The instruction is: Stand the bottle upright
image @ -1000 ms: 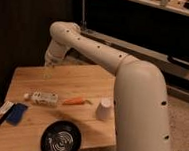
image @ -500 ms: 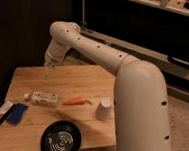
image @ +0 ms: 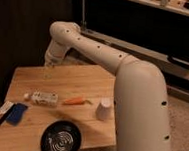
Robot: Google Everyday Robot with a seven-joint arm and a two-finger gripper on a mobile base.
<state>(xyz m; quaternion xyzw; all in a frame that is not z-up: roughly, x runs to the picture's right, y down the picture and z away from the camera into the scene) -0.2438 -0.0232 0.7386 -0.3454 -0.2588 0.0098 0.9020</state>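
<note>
Arm (image: pixel 136 94), white and bulky, reaches over a wooden surface (image: pixel 87 79). At the front edge we see a black bowl (image: pixel 60 139). The bottle (image: pixel 41 98) lies on its side, left of a carrot (image: pixel 74 101). The pincer (image: pixel 48 71) hangs spread wide, empty, above the back left.

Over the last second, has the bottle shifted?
No. The bottle lies on its side, the same gap from the carrot as before; the gripper hangs over the far side of the table, jaws open, apart from the bottle.
</note>
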